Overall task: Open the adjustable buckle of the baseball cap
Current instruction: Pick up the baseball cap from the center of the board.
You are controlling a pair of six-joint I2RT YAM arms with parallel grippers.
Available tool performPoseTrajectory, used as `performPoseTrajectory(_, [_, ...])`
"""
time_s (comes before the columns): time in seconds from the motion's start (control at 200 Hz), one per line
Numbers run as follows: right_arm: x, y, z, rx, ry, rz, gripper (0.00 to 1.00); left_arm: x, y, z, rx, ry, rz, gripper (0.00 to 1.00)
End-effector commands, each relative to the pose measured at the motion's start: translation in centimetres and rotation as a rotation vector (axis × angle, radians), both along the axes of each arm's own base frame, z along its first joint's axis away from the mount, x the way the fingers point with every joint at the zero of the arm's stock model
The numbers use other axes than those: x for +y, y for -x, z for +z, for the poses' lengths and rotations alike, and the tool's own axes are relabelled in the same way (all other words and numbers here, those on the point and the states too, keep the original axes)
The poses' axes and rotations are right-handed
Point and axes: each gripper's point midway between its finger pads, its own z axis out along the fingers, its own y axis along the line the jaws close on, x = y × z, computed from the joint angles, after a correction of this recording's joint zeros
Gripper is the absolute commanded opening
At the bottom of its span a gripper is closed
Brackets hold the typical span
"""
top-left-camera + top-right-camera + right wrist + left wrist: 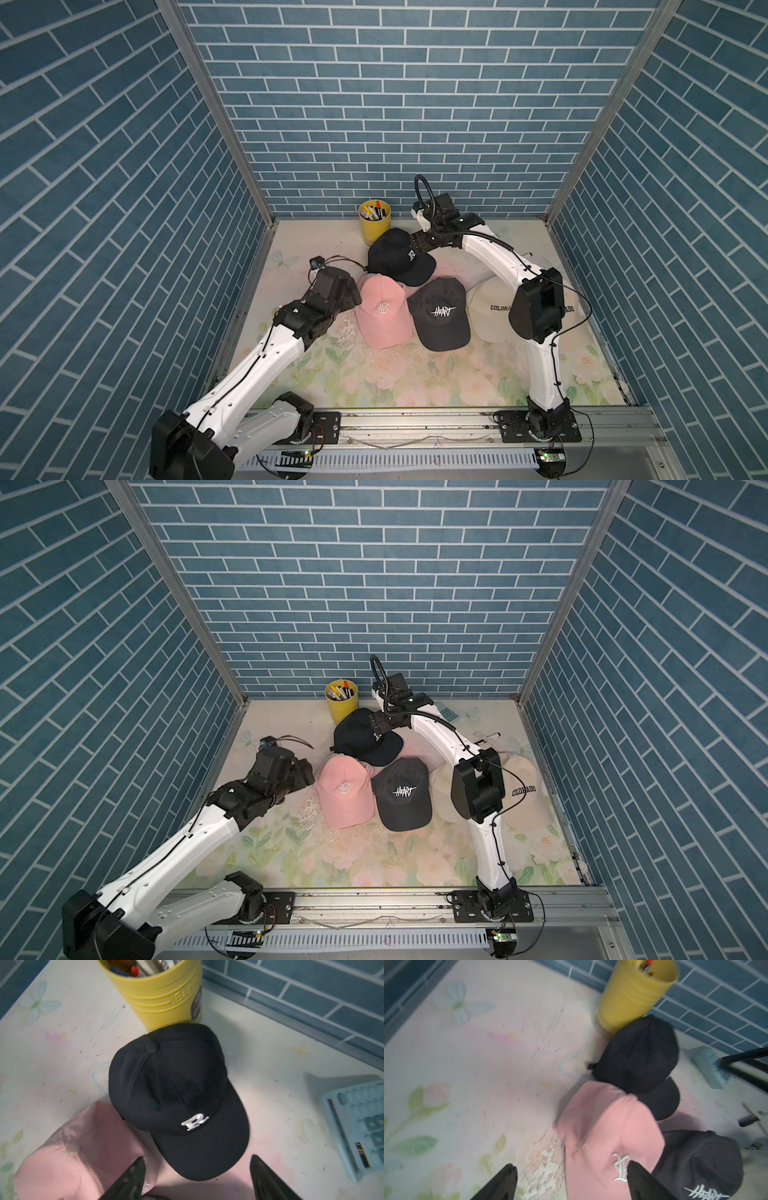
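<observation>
1. In both top views five caps lie crown-up in a cluster on the flowered table [374,382]. The black cap [395,255] is at the back against the yellow cup [374,226]. In front of it are the pink cap [382,316], the dark cap [440,316], and two cream caps [490,311], which are partly hidden by the right arm. The brims point toward the robot, so the buckles at the backs face the far wall and are mostly out of sight. The right gripper [415,245] hovers over the front of the black cap, which is probably the one being worked on. The left gripper [351,297] is above the table, just beside the pink cap's left side. From there it could probably steady the pile or reach round behind.

2. The left wrist view is blurred. The left gripper [571,1164] has its fingers spread wide and holds nothing. The pink cap [602,1126] lies partly between them. A short strap end [589,1066] pokes out from the back of the black cap [637,1053], close to the table. The buckle is likely there, but it is too blurred to tell whether it is fastened.

3. In the right wrist view the right gripper [197,1157] is also spread and empty, above the brim of the black cap [166,1084]. The cap's back presses against the yellow cup [162,997], which crowds any reach to the buckle. A calculator [357,1122] lies well apart.
</observation>
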Motion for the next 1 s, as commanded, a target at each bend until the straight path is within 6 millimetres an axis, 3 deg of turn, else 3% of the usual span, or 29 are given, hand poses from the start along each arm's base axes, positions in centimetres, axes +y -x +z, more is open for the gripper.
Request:
performPoseTrajectory(0.0, [1.9, 0.5, -1.8, 0.065, -0.022, 0.120, 0.76, -1.2, -4.0, 0.1, -0.023, -0.126, -0.116, 0.89])
performPoseTrajectory(0.18, [2.4, -2.2, -5.1, 0.046, 0.029, 0.048, 0.69, -3.1, -11.2, -0.2, -0.052, -0.103, -0.193, 0.88])
performPoseTrajectory(0.335, [3.4, -3.4, -6.8, 0.050, 0.045, 0.038, 0.66, -2.2, -14.5, -0.5, -0.071, -0.073, -0.185, 0.88])
performPoseTrajectory(0.49, [3.6, -3.8, -7.5, 0.055, 0.046, 0.022, 0.59, -0.7, -14.9, -1.5, -0.055, -0.059, -0.167, 0.88])
performPoseTrajectory(0.62, [3.4, -3.3, -8.1, 0.073, 0.062, 0.034, 0.38, 0.5, -14.5, -2.2, -0.045, -0.044, -0.147, 0.87])
performPoseTrajectory(0.78, [4.1, -2.8, -8.1, 0.079, 0.047, 0.066, 0.02, 0.9, -14.4, -2.3, -0.054, -0.025, -0.152, 0.87])
performPoseTrajectory(0.905, [4.4, -2.8, -7.6, 0.072, 0.040, 0.083, 0.00, 0.7, -14.6, -2.3, -0.057, -0.020, -0.182, 0.87])
performPoseTrajectory(0.995, [4.4, -2.4, -5.7, 0.046, 0.033, 0.098, 0.00, 0.3, -14.9, -1.6, -0.076, -0.027, -0.217, 0.87])
